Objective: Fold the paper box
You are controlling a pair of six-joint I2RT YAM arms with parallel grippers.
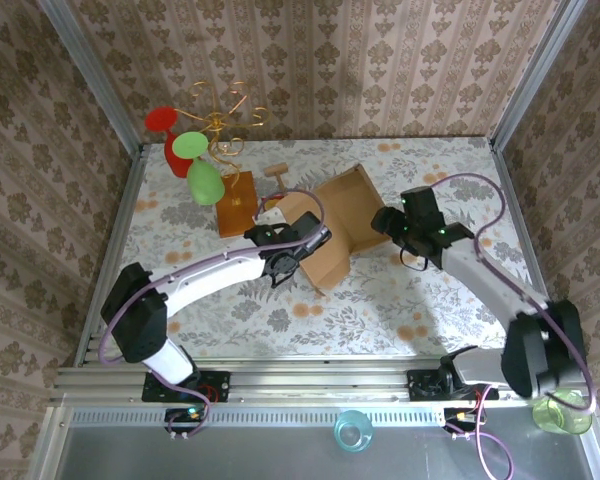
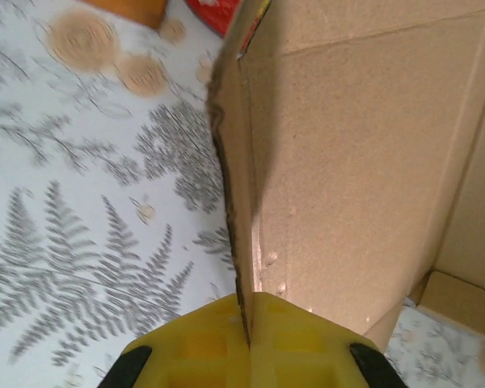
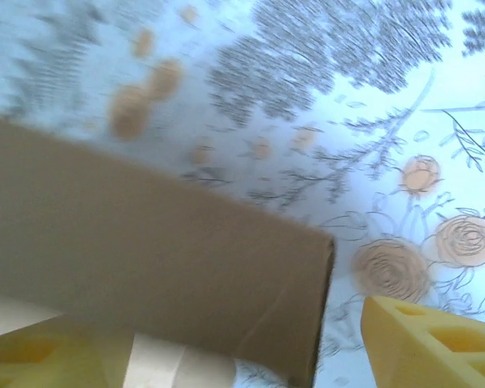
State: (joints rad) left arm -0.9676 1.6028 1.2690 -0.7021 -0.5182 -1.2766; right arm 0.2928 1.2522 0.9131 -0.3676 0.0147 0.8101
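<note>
The paper box (image 1: 340, 215) is plain brown cardboard, half-formed and lying open in the middle of the table. My left gripper (image 1: 300, 250) is at its near left side. In the left wrist view its yellow fingers (image 2: 218, 339) are shut on the raw edge of an upright flap of the paper box (image 2: 347, 145). My right gripper (image 1: 387, 222) is at the box's right end. In the right wrist view it (image 3: 242, 352) stands open, and a wall of the paper box (image 3: 145, 242) lies between the yellow fingertips (image 3: 428, 339) with a gap on the right.
An orange-brown wooden board (image 1: 236, 203) with a gold wire stand (image 1: 220, 120) holds red (image 1: 175, 145) and green (image 1: 202, 175) glasses at the back left. A small wooden piece (image 1: 276, 171) lies behind the box. A blue cup (image 1: 352, 430) and a green cup (image 1: 562, 412) sit below the table's front rail.
</note>
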